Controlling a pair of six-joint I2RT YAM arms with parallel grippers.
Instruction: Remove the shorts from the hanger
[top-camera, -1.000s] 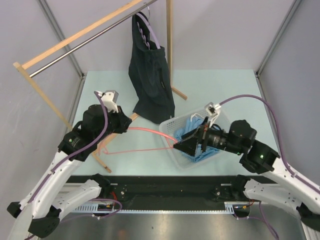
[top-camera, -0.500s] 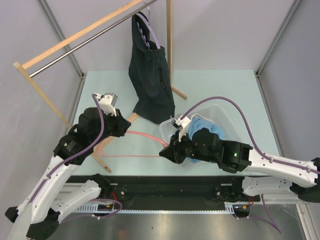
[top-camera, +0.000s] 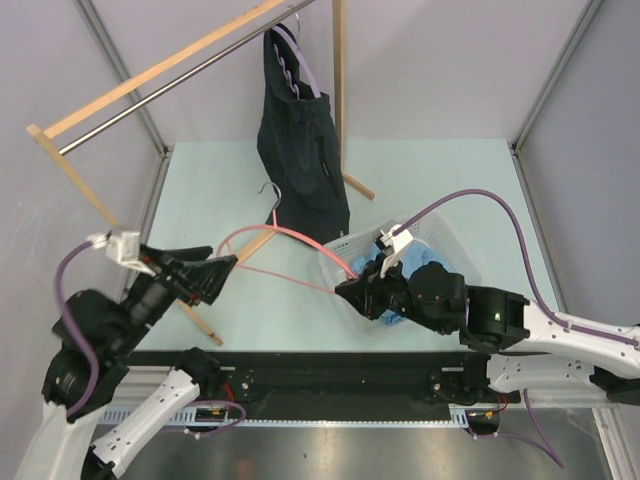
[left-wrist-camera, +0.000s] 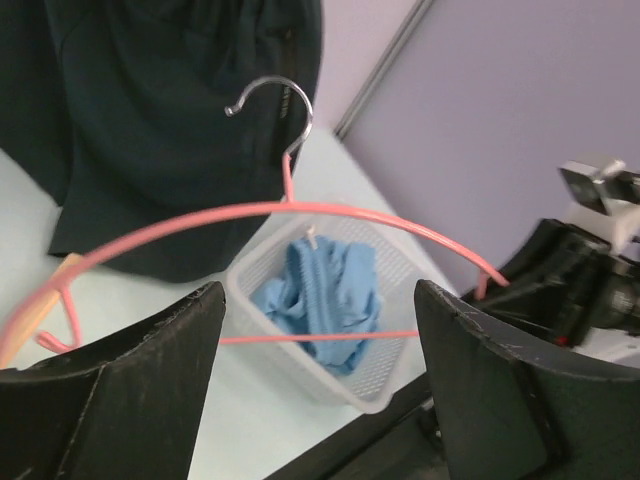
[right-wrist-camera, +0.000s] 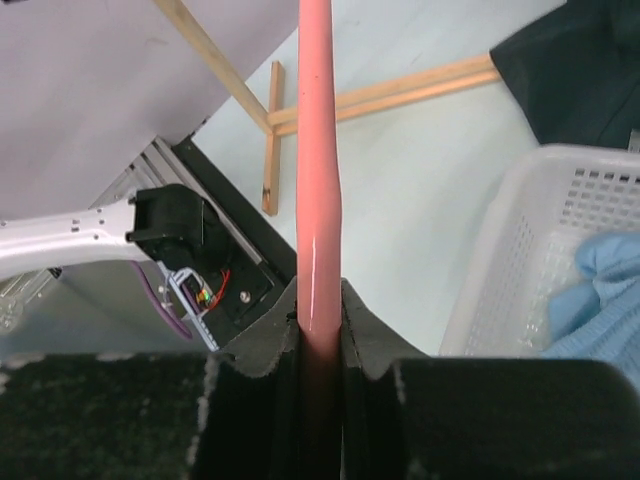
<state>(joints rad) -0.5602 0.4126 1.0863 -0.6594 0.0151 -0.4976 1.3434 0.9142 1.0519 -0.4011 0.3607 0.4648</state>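
Shorts: navy pair (top-camera: 300, 150) hanging, blue pair (left-wrist-camera: 325, 295) crumpled.

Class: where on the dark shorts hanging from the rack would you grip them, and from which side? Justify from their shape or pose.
Probably the lower hem of the dark shorts, from the near side. They hang limp from the lilac hanger, so the hem is a free, thin edge open to that side.

Pale lilac walls (top-camera: 450, 60) w/ metal corner posts (top-camera: 557, 75), mint tabletop (top-camera: 440, 180), wooden rack (top-camera: 338, 100) at back.
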